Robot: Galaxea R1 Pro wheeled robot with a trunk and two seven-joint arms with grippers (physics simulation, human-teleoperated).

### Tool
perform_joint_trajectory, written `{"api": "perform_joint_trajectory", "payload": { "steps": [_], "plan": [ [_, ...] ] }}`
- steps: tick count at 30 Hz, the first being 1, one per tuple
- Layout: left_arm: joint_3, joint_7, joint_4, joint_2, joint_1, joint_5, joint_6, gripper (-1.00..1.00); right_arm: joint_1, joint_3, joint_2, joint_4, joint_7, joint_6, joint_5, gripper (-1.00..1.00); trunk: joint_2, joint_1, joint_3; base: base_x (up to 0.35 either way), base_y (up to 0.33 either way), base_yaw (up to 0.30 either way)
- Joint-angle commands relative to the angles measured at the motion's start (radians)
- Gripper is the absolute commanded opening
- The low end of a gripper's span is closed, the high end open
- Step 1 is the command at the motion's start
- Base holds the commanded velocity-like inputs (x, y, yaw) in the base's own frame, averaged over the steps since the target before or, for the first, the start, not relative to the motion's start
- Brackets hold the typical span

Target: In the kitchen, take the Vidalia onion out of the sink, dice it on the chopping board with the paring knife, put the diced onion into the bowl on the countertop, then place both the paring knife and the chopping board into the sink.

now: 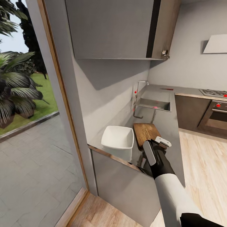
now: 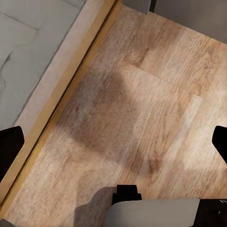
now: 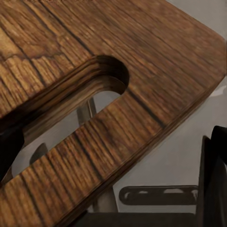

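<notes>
Head view, chopping board [image 1: 145, 131], unlabelled bowl [image 1: 117, 137]

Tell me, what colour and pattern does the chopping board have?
The chopping board is dark brown wood with visible grain, clearest in the right wrist view.

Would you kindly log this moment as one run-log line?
right gripper: open at chopping board handle end | left gripper: open over wooden floor | bowl: beside board | paring knife: beyond sink
</notes>
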Motion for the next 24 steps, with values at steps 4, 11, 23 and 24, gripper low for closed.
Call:
{"api": "perform_joint_trajectory", "payload": {
  "steps": [4, 11, 23, 24],
  "plan": [
    [0.002, -0.001, 0.0, 0.0, -0.001, 0.0, -0.003, 1.0, 0.0, -0.004, 0.001, 0.025, -0.005, -0.002, -0.02, 1.0, 0.0, 0.0, -0.001, 0.0, 0.0, 0.0],
    [0.002, -0.001, 0.0, 0.0, -0.001, 0.0, -0.003, 1.0, 0.001, -0.006, 0.001, 0.025, -0.007, -0.002, -0.02, -1.0, 0.0, 0.0, -0.001, 0.0, 0.0, 0.0],
    [0.002, -0.001, 0.001, 0.0, -0.001, 0.0, -0.003, 1.0, 0.001, -0.008, 0.001, 0.026, -0.009, -0.026, -0.02, -1.0, 0.0, 0.0, -0.001, 0.0, 0.0, 0.0],
    [0.001, -0.001, 0.001, 0.0, -0.001, 0.0, -0.003, 1.0, 0.001, -0.008, 0.001, 0.026, -0.009, -0.027, -0.02, -1.0, 0.0, 0.0, -0.001, 0.0, 0.0, 0.0]
  ]
}}
